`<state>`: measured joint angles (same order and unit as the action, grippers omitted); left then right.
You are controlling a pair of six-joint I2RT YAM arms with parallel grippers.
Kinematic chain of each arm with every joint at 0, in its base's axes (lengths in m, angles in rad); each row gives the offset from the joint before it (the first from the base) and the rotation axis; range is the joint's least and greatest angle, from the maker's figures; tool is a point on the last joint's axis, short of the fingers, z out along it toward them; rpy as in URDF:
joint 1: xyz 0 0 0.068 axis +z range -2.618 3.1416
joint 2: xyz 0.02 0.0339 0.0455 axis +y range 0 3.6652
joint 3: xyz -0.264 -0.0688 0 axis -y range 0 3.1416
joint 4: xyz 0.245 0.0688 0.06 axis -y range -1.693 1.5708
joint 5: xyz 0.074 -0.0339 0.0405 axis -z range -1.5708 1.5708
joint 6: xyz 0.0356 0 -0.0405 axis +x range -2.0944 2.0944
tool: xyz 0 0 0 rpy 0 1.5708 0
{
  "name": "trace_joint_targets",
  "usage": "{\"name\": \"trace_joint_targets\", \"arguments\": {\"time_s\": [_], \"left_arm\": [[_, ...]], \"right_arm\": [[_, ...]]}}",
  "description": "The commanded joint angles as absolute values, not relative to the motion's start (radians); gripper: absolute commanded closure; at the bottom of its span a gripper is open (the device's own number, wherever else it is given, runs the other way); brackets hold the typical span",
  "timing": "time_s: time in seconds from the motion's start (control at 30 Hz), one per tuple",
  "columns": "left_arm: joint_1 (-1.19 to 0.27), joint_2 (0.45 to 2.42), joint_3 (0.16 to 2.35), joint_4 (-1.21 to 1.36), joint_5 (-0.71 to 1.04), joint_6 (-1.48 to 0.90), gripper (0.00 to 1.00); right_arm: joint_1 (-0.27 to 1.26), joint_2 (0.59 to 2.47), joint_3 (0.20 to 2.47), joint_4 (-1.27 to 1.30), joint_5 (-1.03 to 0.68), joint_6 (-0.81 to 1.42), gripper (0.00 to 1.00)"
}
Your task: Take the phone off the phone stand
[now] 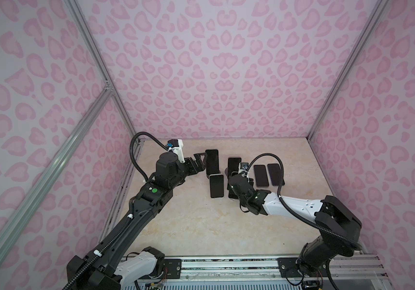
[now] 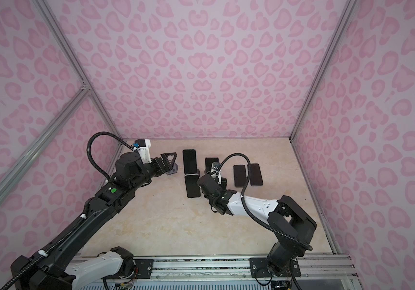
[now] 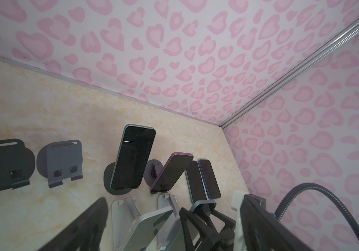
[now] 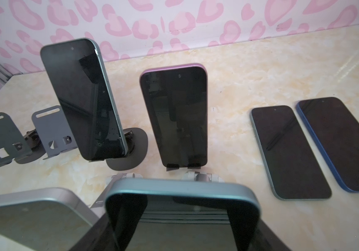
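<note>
Right wrist: right fingers (image 3: 190,219) clenched on teal phone (image 4: 180,189) top edge; phone apparently seated on stand (image 4: 200,176) below them. Left fingers (image 3: 83,228) released, well apart. Advised: lift along stand's lean, clear lip, then withdraw.

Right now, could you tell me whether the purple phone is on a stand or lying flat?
On a stand: the purple phone leans upright, its bottom edge in the stand's hooks.

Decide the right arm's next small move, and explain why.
Probably lift straight up. The right gripper is shut on the top of the teal phone, which leans in its silver stand; the purple phone stands just beyond, so rising first seems safer than pushing forward.
</note>
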<state>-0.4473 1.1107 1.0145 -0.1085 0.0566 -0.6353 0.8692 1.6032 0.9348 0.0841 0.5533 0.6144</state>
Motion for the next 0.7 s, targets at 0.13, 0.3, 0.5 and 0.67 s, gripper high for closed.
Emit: {"name": "trace_joint_targets", "arguments": {"time_s": [0.13,0.3,0.5,0.67], "left_arm": [[-0.443,1.119,1.024,-0.074,0.072,-0.643,0.02],[-0.440,1.132,1.024,-0.075,0.072,-0.642,0.02],[-0.439,1.161,1.033,-0.080,0.096,-0.640,0.02],[-0.440,1.227,1.061,-0.076,0.208,-0.643,0.01]], "right_arm": [[0.867,1.527,0.909,0.086,0.512,0.516,0.34],[0.834,1.443,0.914,-0.010,0.513,0.442,0.34],[0.718,1.290,0.844,-0.085,0.419,0.347,0.34],[0.632,1.162,0.749,-0.168,0.345,0.291,0.34]]}}
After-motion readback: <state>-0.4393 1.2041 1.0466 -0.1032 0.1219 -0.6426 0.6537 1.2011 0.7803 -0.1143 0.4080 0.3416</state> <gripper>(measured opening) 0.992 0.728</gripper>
